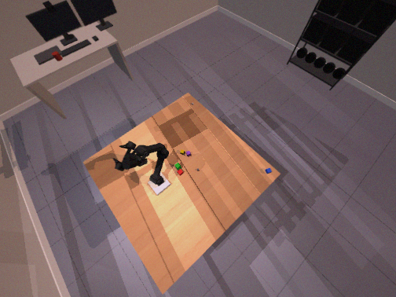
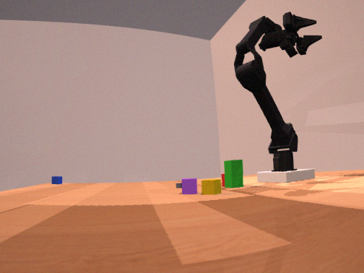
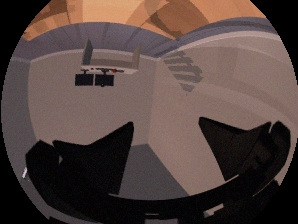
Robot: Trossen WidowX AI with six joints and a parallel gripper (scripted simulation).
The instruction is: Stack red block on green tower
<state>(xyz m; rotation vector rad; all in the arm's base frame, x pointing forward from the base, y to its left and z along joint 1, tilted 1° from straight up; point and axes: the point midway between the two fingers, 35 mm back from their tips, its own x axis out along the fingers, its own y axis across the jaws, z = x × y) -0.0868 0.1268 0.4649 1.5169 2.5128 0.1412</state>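
The arm (image 2: 265, 101) rises from its white base plate (image 2: 285, 175) on the wooden table top (image 2: 108, 224) and folds back at the top, so the gripper (image 2: 311, 30) hangs high in the air, pointing away from the blocks. Its two fingers stand wide apart with nothing between them; the wrist view shows both dark fingertips spread against the room wall and the distant desk (image 3: 109, 63). The green tower (image 2: 233, 173) stands upright on the table just beside the base plate. The red block (image 1: 180, 171) sits on the table touching or nearly touching the green tower, on the side toward the base plate; in the exterior view only a thin red sliver shows behind the tower's left edge. A yellow block (image 2: 211, 186) and a purple block (image 2: 189, 185) lie side by side near the green tower, a little farther from the base plate. A blue block (image 2: 56, 180) lies well apart from the tower, close to the table's far edge.
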